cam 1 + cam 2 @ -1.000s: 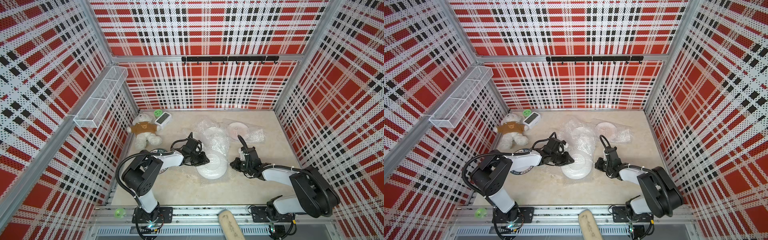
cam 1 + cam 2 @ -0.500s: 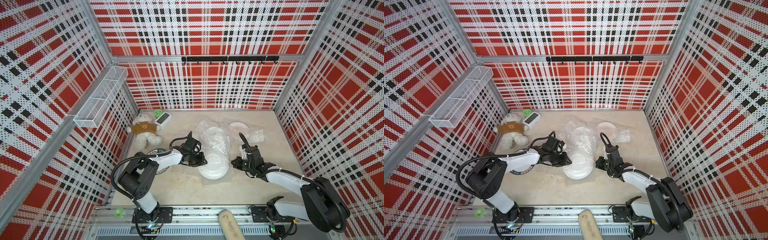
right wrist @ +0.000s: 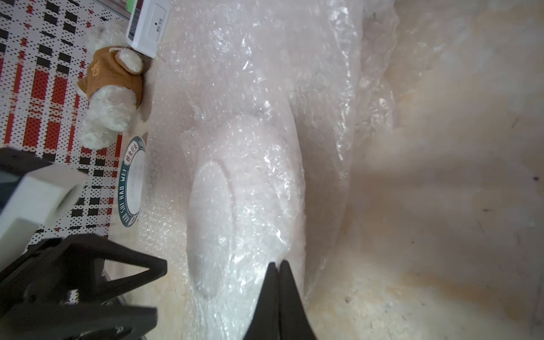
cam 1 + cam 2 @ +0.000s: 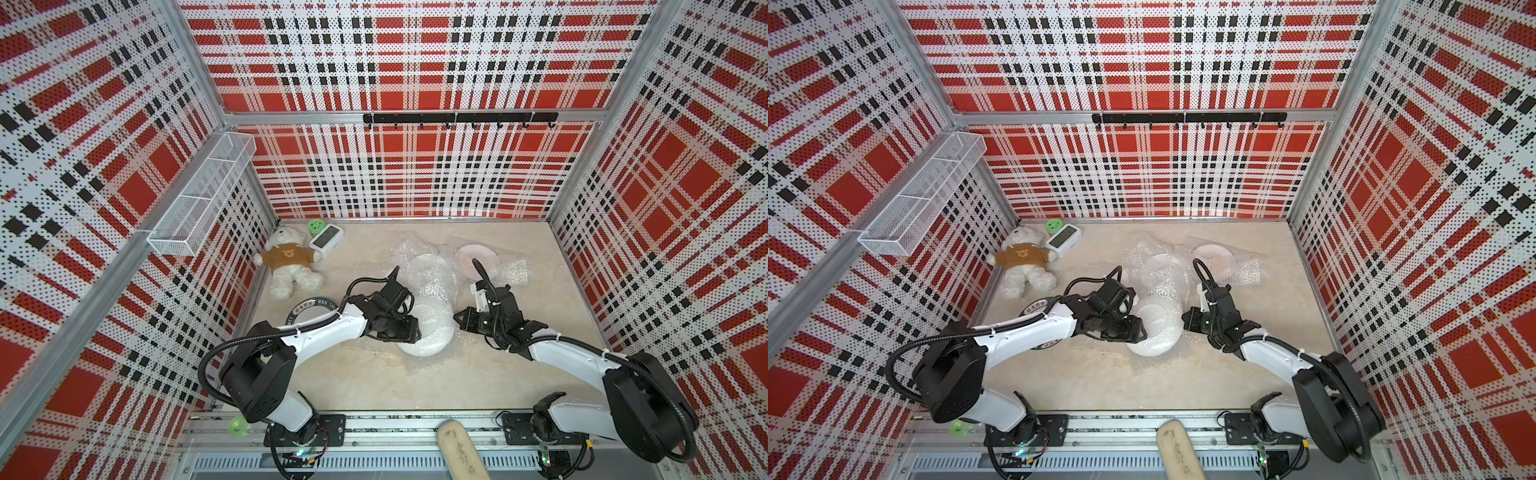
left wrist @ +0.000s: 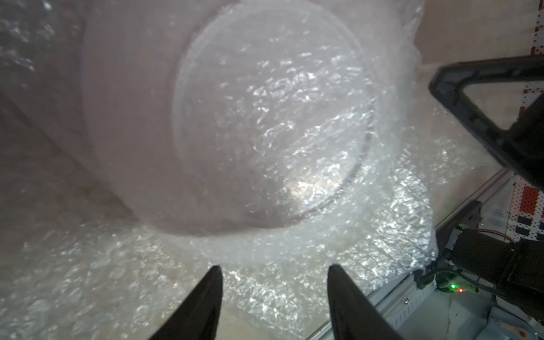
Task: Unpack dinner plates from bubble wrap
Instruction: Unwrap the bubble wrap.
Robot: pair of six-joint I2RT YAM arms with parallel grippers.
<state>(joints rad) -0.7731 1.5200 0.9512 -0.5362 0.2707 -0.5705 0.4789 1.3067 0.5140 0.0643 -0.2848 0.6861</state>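
Plaid perforated walls box in a beige tabletop (image 4: 353, 382). At its left edge a lettered plate (image 4: 309, 309) lies bare, partly under the left arm. Next comes the left gripper (image 4: 411, 332), low over the near centre with its jaws apart and nothing between them. Its wrist view shows the fingertips (image 5: 207, 294) just short of the wrapped plate (image 5: 273, 112), which lies directly ahead, covered by bubble wrap (image 5: 103, 279). Right of that plate, the right gripper (image 4: 459, 321) has its tips together against the wrap at the plate's right rim. Whether film is nipped between them I cannot tell. Both arms look equally close, facing each other across the plate, so the peel probably runs along that left-right line.
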